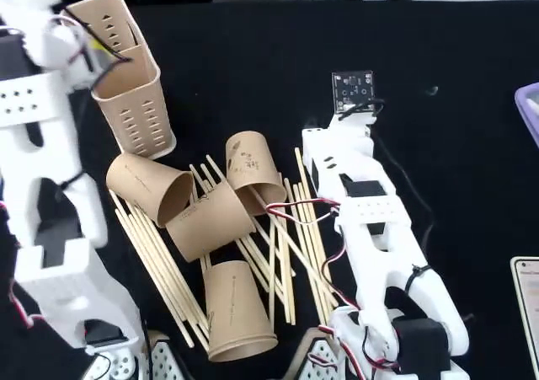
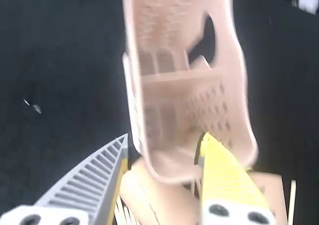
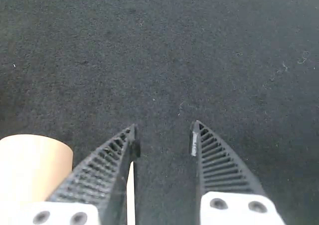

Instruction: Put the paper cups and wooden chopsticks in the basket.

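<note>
- Upper left of the high view: basket [image 1: 126, 77] leans tilted, mouth toward the top edge. Four paper cups [image 1: 210, 220] lie on their sides at centre over scattered wooden chopsticks [image 1: 295, 237], whose long axes mostly run top to bottom of frame.
- Handling, my read: cups light and crushable, so squeeze softly near the rim. Chopsticks stiff, thin, slick, so pinch mid-length across the axis.
- Left wrist view: left gripper [image 2: 164, 137] looks part open at the basket wall.
- Right wrist view: right gripper [image 3: 163, 130] spread over black cloth [image 3: 199, 45], one paper cup [image 3: 30, 170] at lower left.
</note>
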Available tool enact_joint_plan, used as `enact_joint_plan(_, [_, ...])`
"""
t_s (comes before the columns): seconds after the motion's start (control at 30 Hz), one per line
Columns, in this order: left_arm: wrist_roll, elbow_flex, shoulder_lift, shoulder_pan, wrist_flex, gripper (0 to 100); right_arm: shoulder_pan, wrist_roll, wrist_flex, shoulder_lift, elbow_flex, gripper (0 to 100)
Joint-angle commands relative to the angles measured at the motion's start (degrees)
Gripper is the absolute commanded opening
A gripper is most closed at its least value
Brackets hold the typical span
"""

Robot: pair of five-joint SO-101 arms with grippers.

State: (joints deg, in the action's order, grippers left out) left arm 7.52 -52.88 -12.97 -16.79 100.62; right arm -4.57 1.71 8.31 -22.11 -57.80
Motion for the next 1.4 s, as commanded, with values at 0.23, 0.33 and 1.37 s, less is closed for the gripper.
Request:
enact_joint_plan(0.23, [0.62,18.24,4.92,3.12,-7.82,23,0.62,-0.26,-1.32,0.4,3.47,17.9])
enact_joint_plan(0.33, [0.62,18.07,4.92,4.0,-7.74,22,0.62,-0.26,-1.32,0.4,3.47,17.9])
enact_joint_plan(1.37, [-25.32,17.98,5.19,23.87,-15.38,3,0.7,-0.26,-1.32,0.4,3.47,17.9])
